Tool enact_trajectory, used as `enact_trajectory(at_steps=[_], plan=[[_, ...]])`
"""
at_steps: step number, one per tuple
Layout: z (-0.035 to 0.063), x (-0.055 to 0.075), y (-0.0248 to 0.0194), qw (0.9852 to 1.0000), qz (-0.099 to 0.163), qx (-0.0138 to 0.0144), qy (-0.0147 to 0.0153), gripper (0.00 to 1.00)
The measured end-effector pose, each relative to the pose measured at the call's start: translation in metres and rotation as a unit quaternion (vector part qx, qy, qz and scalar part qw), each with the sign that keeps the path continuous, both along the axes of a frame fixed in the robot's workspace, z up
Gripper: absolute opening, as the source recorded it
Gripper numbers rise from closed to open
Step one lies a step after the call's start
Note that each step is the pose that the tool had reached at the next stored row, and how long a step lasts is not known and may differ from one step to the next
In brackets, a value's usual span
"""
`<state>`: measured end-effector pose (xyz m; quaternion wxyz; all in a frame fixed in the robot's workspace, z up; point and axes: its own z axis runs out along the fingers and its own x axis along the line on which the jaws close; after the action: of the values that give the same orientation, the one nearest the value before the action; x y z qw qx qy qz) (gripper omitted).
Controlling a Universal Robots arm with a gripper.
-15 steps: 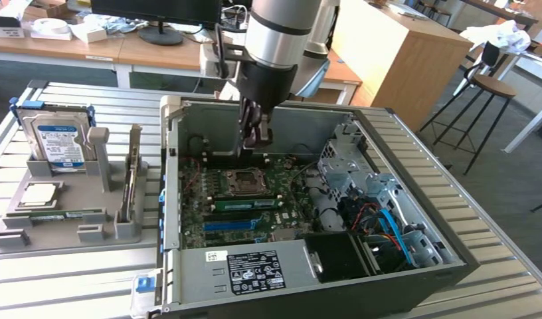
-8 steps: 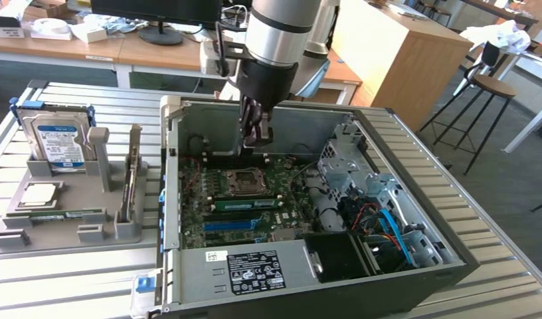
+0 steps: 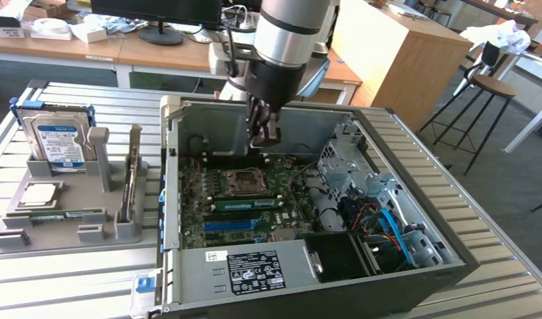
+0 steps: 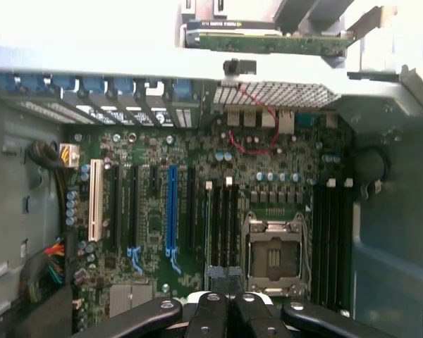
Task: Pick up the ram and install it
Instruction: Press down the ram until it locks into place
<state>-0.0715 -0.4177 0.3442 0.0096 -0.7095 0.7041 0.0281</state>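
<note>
A thin green ram (image 3: 63, 214) stick lies flat on the grey holder (image 3: 50, 232), at the exterior view's left, outside the case. A second thin green board (image 3: 129, 183) stands on edge in that holder and also appears beyond the case wall (image 4: 268, 42). My gripper (image 3: 264, 136) hangs inside the open computer case above the motherboard (image 3: 253, 199), near the CPU socket (image 4: 271, 257). Its black fingers (image 4: 210, 310) are pressed together, shut, with nothing between them (image 4: 228, 297). A green strip (image 3: 244, 203) lies along the memory slots beside the socket; I cannot tell what it is.
A hard drive (image 3: 58, 136) with a blue-white label stands in the holder, a CPU chip (image 3: 39, 194) in front of it. The case walls (image 3: 169, 199) surround the board. Blue and orange cables (image 3: 386, 226) and a drive cage (image 3: 351, 163) fill the case's right side.
</note>
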Motion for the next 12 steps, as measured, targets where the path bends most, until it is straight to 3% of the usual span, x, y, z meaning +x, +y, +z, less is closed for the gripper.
enact_trajectory(at_steps=[12], plan=[[0.0000, 0.026, -0.0001, 1.0000, 0.000, 0.0001, -0.0001, 0.10]])
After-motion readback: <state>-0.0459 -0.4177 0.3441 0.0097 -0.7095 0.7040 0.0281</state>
